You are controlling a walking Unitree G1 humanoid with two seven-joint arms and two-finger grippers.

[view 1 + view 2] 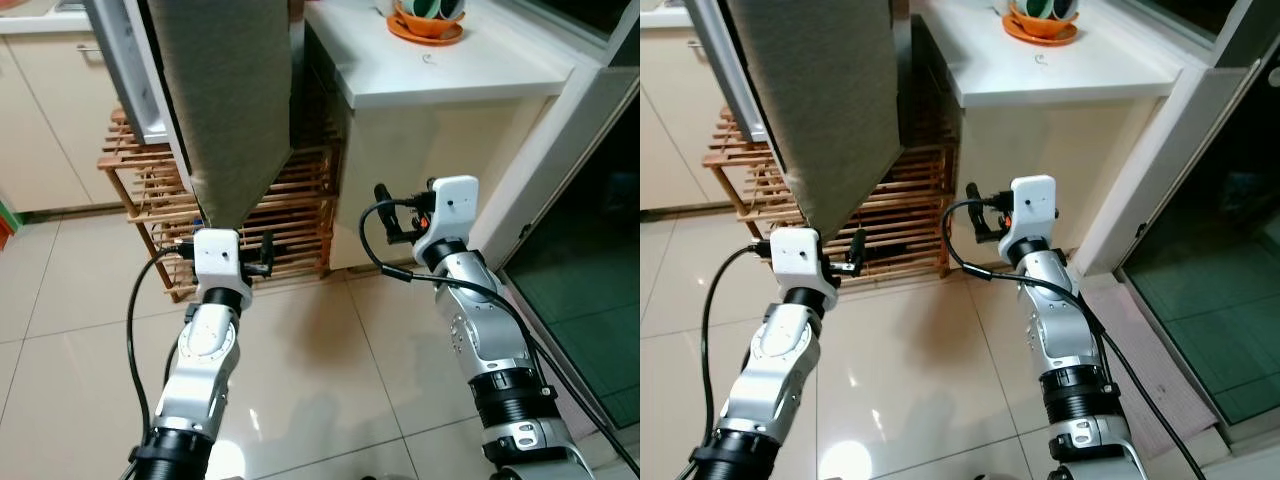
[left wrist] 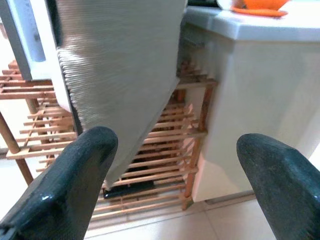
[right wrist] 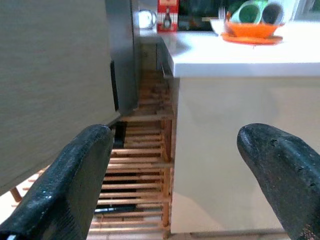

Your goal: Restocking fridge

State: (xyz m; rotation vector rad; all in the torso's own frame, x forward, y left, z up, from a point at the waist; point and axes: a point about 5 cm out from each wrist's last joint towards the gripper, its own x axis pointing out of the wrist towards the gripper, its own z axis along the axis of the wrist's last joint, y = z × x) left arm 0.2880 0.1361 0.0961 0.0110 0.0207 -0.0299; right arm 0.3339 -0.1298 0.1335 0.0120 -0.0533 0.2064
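The fridge door (image 1: 225,100), a grey ribbed panel, hangs open at the upper left, and its lower corner ends just above my left wrist. My left gripper (image 2: 175,180) is open and holds nothing; its black fingers (image 2: 65,190) frame the door's lower edge and the wooden rack (image 2: 165,165) behind it. My right gripper (image 3: 185,180) is also open with nothing in it, and it faces the front of the white counter (image 3: 225,150). Both arms are raised over the tiled floor, the left arm (image 1: 205,340) below the door and the right arm (image 1: 480,330) before the counter.
The slatted wooden rack (image 1: 290,215) stands on the floor under the door. On the counter top (image 1: 450,70) sits an orange tray with cups (image 1: 425,20). A sliding glass door frame (image 1: 560,150) runs along the right. Glossy tiles (image 1: 330,370) lie between my arms.
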